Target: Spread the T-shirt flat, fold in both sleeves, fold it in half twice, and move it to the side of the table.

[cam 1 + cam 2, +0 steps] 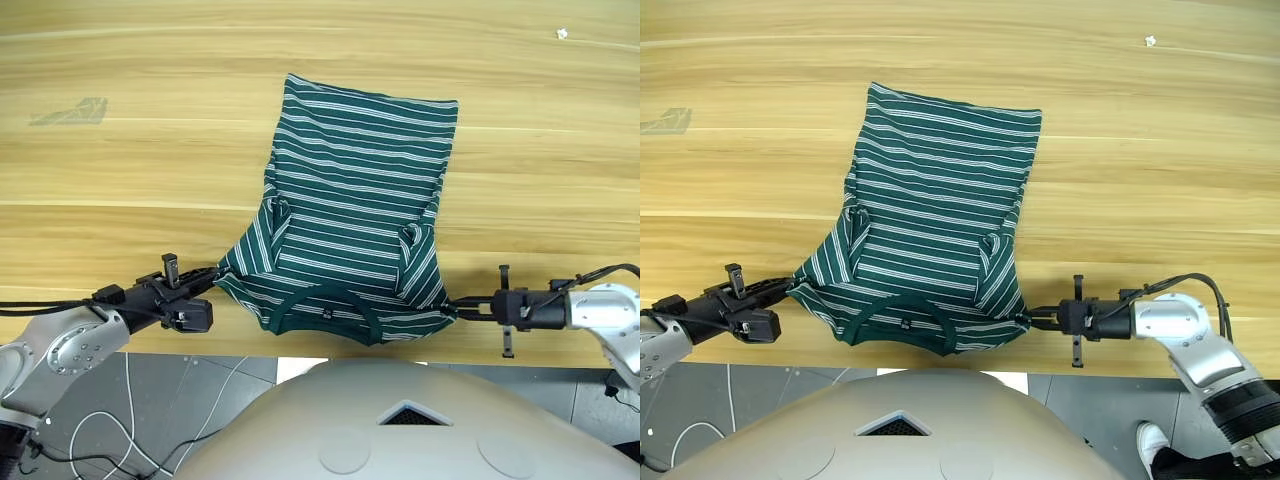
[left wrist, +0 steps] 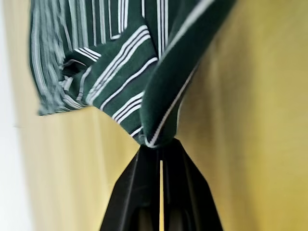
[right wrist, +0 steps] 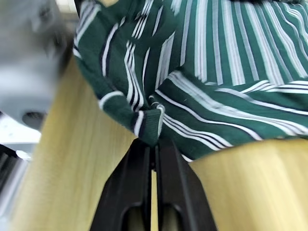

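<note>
The green striped T-shirt (image 1: 355, 220) lies on the wooden table (image 1: 120, 60) with both sleeves (image 1: 418, 258) turned in, its collar (image 1: 325, 305) at the near edge and its hem (image 1: 375, 95) pointing away. The left tool (image 1: 212, 273) is pinched tight on the left shoulder corner and the right tool (image 1: 455, 305) on the right one — cloth bunched at each tip.

The step in hand looks like the first half-fold. To do it well, lift both corners together at even height and keep the cloth taut between them so the tucked sleeves stay put. Then lay the shoulders square on the hem.

The near table edge sits just under the collar, so no slack should drop over it. Beyond the hem and to both sides there is open table — only a small white scrap (image 1: 562, 33) lies far off.
</note>
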Robot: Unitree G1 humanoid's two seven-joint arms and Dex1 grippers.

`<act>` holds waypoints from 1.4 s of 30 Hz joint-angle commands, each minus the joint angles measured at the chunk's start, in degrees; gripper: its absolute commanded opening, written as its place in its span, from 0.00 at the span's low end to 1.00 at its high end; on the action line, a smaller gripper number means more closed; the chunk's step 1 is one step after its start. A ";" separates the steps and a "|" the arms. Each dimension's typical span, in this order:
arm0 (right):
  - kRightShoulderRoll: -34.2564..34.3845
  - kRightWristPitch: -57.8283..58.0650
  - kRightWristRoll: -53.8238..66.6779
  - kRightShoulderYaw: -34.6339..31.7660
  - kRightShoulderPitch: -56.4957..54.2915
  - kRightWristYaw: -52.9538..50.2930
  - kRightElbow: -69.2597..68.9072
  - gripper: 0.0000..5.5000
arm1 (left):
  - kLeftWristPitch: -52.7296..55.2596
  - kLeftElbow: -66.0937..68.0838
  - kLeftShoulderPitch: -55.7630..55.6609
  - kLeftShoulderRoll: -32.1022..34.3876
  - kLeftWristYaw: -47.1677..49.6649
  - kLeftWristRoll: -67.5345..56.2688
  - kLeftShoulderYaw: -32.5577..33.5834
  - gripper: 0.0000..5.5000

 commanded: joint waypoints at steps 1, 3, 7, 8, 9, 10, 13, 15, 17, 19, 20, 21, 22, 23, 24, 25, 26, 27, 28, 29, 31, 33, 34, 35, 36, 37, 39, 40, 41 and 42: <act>-3.31 12.10 11.95 -6.57 0.03 5.64 -5.42 0.01 | 6.11 -8.46 6.44 -0.04 -8.80 -9.33 1.08 0.00; -3.01 15.96 14.24 -9.05 0.58 7.70 -6.09 0.01 | 9.82 -14.22 10.31 -0.11 -13.22 -14.26 2.91 0.00; -0.89 19.91 17.52 -13.99 2.42 12.41 -5.20 0.01 | 15.79 -27.60 20.73 -1.50 -23.46 -24.66 12.92 0.00; -0.43 20.38 17.85 -15.41 3.24 13.36 -4.80 0.01 | 17.13 -29.58 21.65 -2.18 -25.86 -27.66 15.96 0.00; 0.04 20.71 17.87 -16.54 3.82 14.20 -4.38 0.01 | 18.42 -31.04 22.13 -2.87 -27.89 -30.26 18.51 0.00; 0.59 21.11 17.75 -17.67 4.44 14.88 -4.16 0.01 | 19.99 -31.85 21.56 -3.19 -29.91 -33.21 20.98 0.00; 1.90 21.53 15.45 -19.19 4.31 17.15 -2.86 0.01 | 24.25 -30.43 16.52 -2.54 -33.71 -37.14 24.02 0.00; 2.33 21.90 13.92 -19.58 3.02 18.49 -1.90 0.01 | 26.16 -28.58 11.42 -1.37 -34.71 -36.89 22.29 0.00; 2.85 22.37 11.67 -18.87 0.41 19.80 -0.64 0.01 | 28.12 -26.40 5.13 -0.48 -35.12 -36.53 18.73 0.00; 3.98 23.17 8.27 -16.28 -4.47 21.09 1.62 0.01 | 29.22 -22.86 -2.09 -0.20 -35.31 -34.94 13.25 0.00; 4.90 23.39 5.90 -14.52 -7.79 21.83 3.46 0.01 | 29.93 -20.81 -6.28 -0.52 -35.33 -34.23 10.21 0.00; 5.91 23.55 3.83 -13.12 -10.76 22.40 5.20 0.01 | 30.37 -19.13 -9.62 -0.90 -35.49 -33.63 7.85 0.00; 7.33 23.68 1.65 -11.71 -14.66 22.83 7.60 0.01 | 30.97 -17.38 -13.46 -1.62 -35.52 -33.01 5.34 0.00; 8.89 23.75 -0.08 -10.69 -18.35 22.99 9.94 0.01 | 31.35 -15.74 -16.96 -2.35 -35.48 -32.23 3.10 0.00; 11.02 23.95 -1.61 -9.91 -22.72 22.59 12.64 0.01 | 31.66 -13.99 -20.66 -3.27 -35.41 -31.51 1.04 0.00; 12.69 24.05 -3.06 -9.15 -26.46 22.19 14.66 0.01 | 31.92 -12.48 -23.88 -4.09 -35.23 -30.92 -0.50 0.00; 14.63 24.58 -4.50 -8.56 -30.56 21.52 16.50 0.01 | 32.28 -10.83 -27.35 -4.99 -35.10 -30.55 -1.73 0.00; 16.11 24.99 -5.68 -8.10 -34.04 21.13 18.22 0.01 | 32.54 -9.17 -30.50 -5.96 -34.84 -30.21 -2.67 0.00; 17.60 24.83 -6.86 -7.90 -37.39 20.66 20.37 0.01 | 32.42 -6.73 -34.06 -7.28 -34.01 -29.22 -3.68 0.00; 18.96 25.08 -7.92 -7.75 -40.79 20.48 22.54 0.01 | 32.22 -4.11 -37.13 -8.38 -33.55 -28.51 -4.43 0.00; 21.17 24.49 -10.09 -7.48 -46.52 20.78 27.48 0.01 | 31.73 0.47 -41.71 -10.30 -32.48 -27.36 -5.33 0.00; 23.33 23.24 -12.25 -7.25 -51.66 20.79 33.28 0.01 | 31.38 4.61 -45.72 -12.28 -31.40 -26.52 -5.92 0.00; 24.80 21.86 -13.80 -7.07 -54.38 20.13 37.22 0.01 | 30.95 7.36 -48.28 -13.62 -30.34 -25.43 -6.61 0.00; 26.12 20.77 -15.13 -6.84 -56.60 19.83 40.71 0.01 | 30.56 9.77 -50.32 -14.77 -29.39 -24.50 -7.18 0.00; 27.59 19.20 -16.80 -6.58 -58.93 19.12 44.64 0.01 | 29.98 12.60 -52.44 -15.96 -28.49 -23.45 -7.75 0.00; 28.71 17.98 -18.12 -6.47 -60.68 18.66 47.80 0.01 | 29.51 14.85 -53.99 -16.83 -27.81 -22.60 -8.17 0.00; 30.71 15.41 -20.86 -6.18 -63.72 17.53 54.40 0.01 | 28.18 20.08 -57.04 -18.87 -26.25 -20.62 -9.25 0.00; 31.50 14.29 -21.90 -6.20 -64.68 17.17 57.01 0.01 | 27.54 22.06 -58.06 -19.72 -25.75 -19.87 -9.77 0.00; 32.20 13.20 -22.84 -6.28 -65.46 16.91 59.32 0.01 | 26.74 23.78 -58.92 -20.54 -25.27 -19.15 -10.19 0.00; 32.96 12.20 -23.67 -6.42 -66.05 16.58 61.37 0.01 | 26.12 25.28 -59.70 -21.45 -24.73 -18.63 -10.49 0.00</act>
